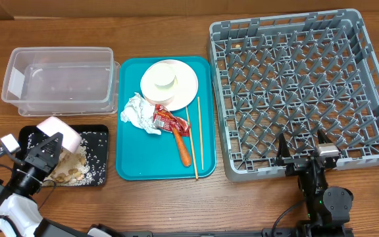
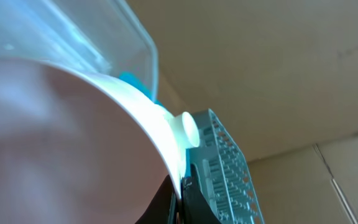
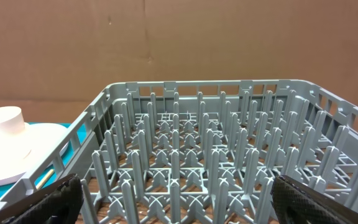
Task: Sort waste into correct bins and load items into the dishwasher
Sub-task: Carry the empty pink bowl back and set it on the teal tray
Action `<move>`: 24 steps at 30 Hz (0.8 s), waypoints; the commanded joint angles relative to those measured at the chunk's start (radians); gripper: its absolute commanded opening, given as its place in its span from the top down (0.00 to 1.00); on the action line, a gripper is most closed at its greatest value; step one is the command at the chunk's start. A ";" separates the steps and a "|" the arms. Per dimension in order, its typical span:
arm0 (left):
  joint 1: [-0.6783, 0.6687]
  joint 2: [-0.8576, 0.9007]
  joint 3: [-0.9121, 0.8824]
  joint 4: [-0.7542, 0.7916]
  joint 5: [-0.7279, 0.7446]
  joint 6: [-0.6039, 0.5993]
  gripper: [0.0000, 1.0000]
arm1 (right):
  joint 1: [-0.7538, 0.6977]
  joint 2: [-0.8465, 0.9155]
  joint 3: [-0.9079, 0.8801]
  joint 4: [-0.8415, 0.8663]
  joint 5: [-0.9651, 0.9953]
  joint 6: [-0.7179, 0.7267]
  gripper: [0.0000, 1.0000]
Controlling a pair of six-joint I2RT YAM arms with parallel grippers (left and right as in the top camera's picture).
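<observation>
Over black tray (image 1: 97,129), left jaws seemingly grip bowl (image 1: 61,128).

Matt wood-grain counter (image 1: 176,204). Upper left, clear glossy plastic tub (image 1: 10,82). Centre, smooth teal plastic tray (image 1: 137,155), shiny red wrapper (image 1: 166,120), crumpled paper tissue (image 1: 137,110). Right, matt grey plastic rack (image 1: 295,85).

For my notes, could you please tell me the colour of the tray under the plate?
The tray is teal, clearest in the overhead view.
</observation>
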 commanded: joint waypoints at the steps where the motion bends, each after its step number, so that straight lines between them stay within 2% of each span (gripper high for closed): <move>1: -0.021 -0.038 0.078 -0.006 -0.100 -0.128 0.96 | -0.003 -0.009 -0.011 0.008 -0.002 -0.001 0.00; 5: -0.087 -0.094 0.158 -0.077 -0.212 -0.149 0.96 | -0.003 -0.009 -0.011 0.008 -0.002 0.000 0.00; 8: -0.184 -0.140 0.233 -0.174 -0.353 -0.148 0.96 | -0.003 -0.009 -0.011 0.008 -0.002 -0.001 0.00; 12: -0.371 -0.191 0.322 -0.290 -0.583 -0.144 0.96 | -0.003 -0.009 -0.011 0.008 -0.002 0.000 0.00; 14: -0.528 -0.203 0.349 -0.348 -0.697 -0.144 0.96 | -0.003 -0.009 -0.011 0.008 -0.002 0.000 0.00; 24: -1.048 -0.164 0.348 -0.575 -1.101 -0.145 0.96 | -0.003 -0.009 -0.011 0.009 -0.002 -0.001 0.00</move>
